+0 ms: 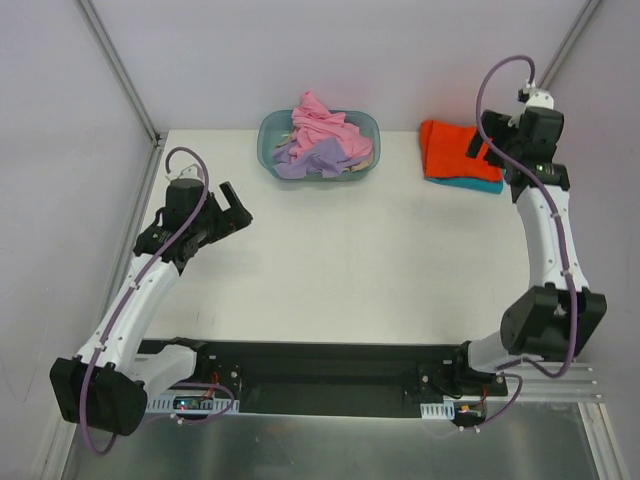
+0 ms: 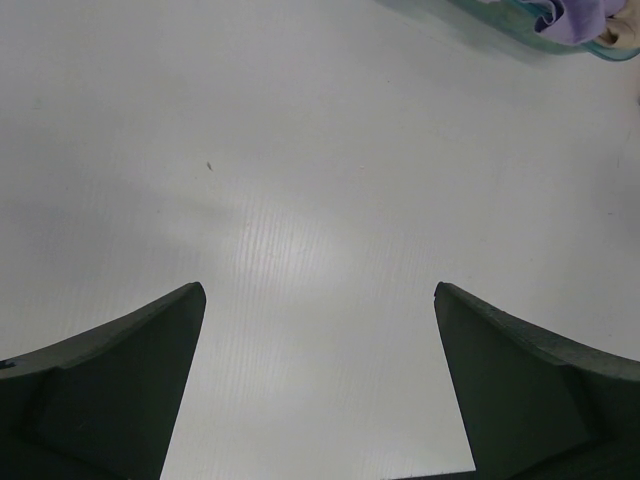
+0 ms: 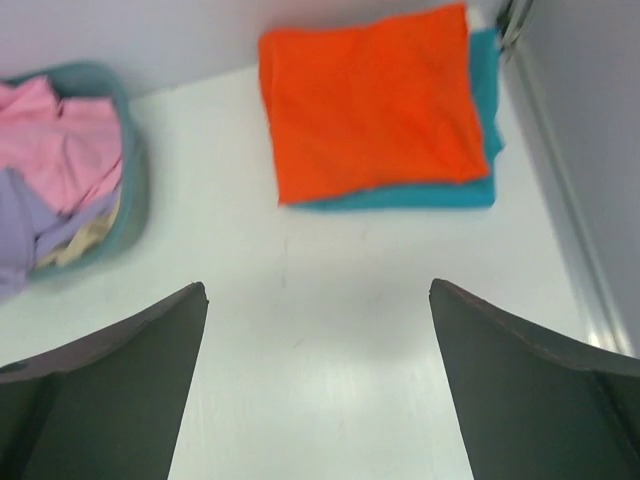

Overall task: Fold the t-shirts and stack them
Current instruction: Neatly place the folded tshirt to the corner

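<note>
A folded orange t-shirt (image 1: pixel 448 148) (image 3: pixel 372 98) lies on top of a folded teal t-shirt (image 1: pixel 470 183) (image 3: pixel 430 196) at the table's far right corner. Crumpled pink (image 1: pixel 322 122) (image 3: pixel 55 140) and lavender (image 1: pixel 305 163) (image 3: pixel 20 225) t-shirts fill the oval tub (image 1: pixel 272 135) (image 3: pixel 135 190) at the far middle. My right gripper (image 1: pixel 490 140) (image 3: pixel 318 290) hangs open above the right part of the stack, nothing between its fingers. Over bare table at the left, my left gripper (image 1: pixel 232 205) (image 2: pixel 320 290) stands open and empty. A bit of lavender cloth (image 2: pixel 580 18) shows in the left wrist view.
White booth walls close in the table (image 1: pixel 330 270) at the back and both sides. The stack lies close to the right wall (image 3: pixel 590 120). The arm bases sit on a black rail (image 1: pixel 320 375) at the near edge.
</note>
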